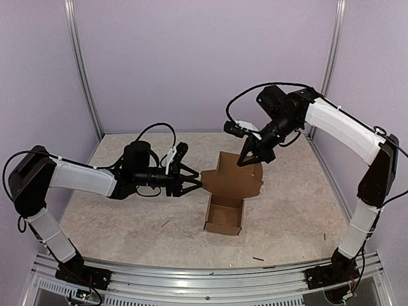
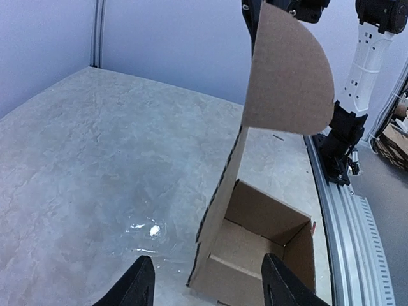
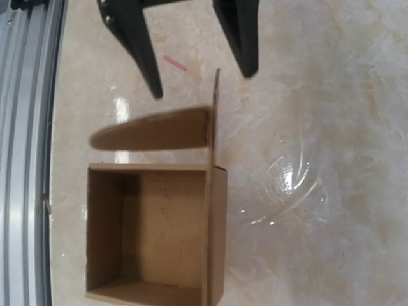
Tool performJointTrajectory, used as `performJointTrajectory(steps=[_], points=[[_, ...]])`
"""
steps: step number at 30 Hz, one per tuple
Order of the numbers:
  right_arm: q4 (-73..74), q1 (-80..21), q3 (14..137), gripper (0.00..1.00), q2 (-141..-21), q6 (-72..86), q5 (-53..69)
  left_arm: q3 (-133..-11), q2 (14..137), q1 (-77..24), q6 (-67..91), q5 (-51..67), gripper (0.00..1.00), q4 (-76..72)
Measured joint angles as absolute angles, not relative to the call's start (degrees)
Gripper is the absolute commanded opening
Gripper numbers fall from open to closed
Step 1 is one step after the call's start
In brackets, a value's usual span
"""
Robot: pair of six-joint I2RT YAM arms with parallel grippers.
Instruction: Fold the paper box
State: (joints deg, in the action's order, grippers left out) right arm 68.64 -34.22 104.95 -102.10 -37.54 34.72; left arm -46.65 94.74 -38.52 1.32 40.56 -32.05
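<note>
paper box [image 1: 224,213] mid table [image 1: 115,217], base open on top, lid panel upright. Right tool [image 1: 250,160] pinches lid top edge, fingers closed, probably guarding against lid tipping. Left tool [image 1: 196,180] half-wide, empty, just left of lid, likely lined up to grip it.

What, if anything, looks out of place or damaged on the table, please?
Only a few thin dark scraps lying loose on the table near its front edge. The paper box looks undamaged, its lid panel standing upright.
</note>
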Motion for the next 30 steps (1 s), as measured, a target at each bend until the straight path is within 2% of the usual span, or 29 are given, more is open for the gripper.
performJointTrajectory(steps=[6,9,13,21,26,30], points=[[67.5,-33.7,104.9,0.0,-102.1,-36.6,34.9,-53.5,98.5,-40.1,1.1,41.2,0.08,-31.0],[67.0,-33.3,104.7,0.0,-102.1,-36.0,34.7,-55.3,99.6,-40.6,0.7,40.8,0.0,-29.9],[65.5,-31.6,103.8,0.0,-102.0,-34.6,33.7,-57.4,100.7,-42.2,1.5,36.9,0.0,-28.0],[62.7,-30.5,102.5,0.0,-101.2,-31.9,29.7,-63.5,103.5,-46.9,11.6,25.4,0.15,-24.8],[61.7,-30.5,102.2,0.0,-101.2,-31.4,28.5,-66.9,106.8,-47.8,15.3,24.6,0.37,-24.5],[58.7,-30.5,98.2,0.0,-99.1,-32.1,27.9,-62.7,103.9,-47.8,13.5,24.5,0.52,-23.7]])
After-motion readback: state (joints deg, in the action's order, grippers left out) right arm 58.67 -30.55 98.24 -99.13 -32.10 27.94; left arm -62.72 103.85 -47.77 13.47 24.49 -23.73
